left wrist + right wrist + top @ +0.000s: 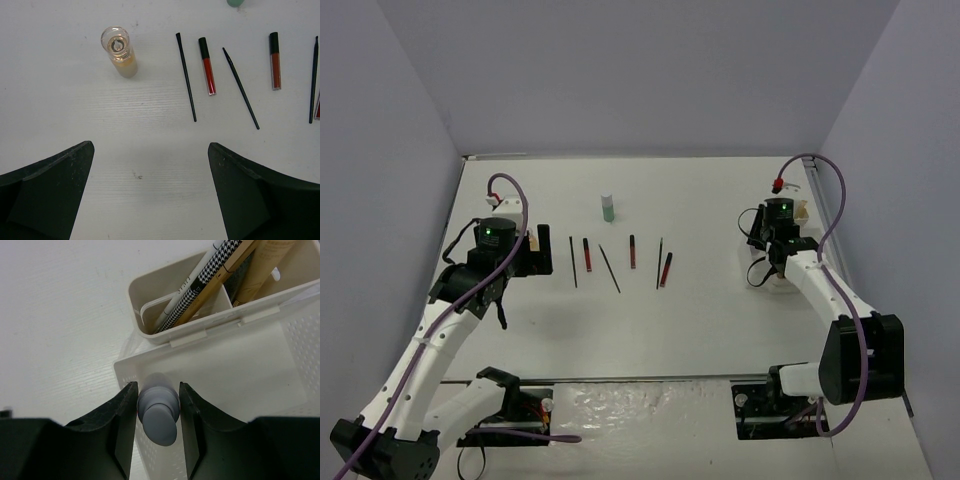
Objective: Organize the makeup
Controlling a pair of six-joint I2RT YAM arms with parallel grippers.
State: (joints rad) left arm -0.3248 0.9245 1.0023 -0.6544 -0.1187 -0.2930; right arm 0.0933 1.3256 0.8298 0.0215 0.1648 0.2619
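The right gripper (158, 388) holds the grey bottle (159, 416) tight between its two black jaws, over the near corner of the white tray (250, 371). In the smaller compartment behind it lean a white stick (190, 282), a black-and-white checked stick (210, 274) and a tan stick (234, 263).

The only lettering in view is on a white stick (187, 282) standing in the smaller compartment at the far end of the white tray (225, 360). A short line of dark capitals runs along its barrel, just beside a houndstooth-patterned stick (210, 275) in the same compartment. The letters are too small and blurred to read. Nothing else around the tray carries legible words, numbers or signs.
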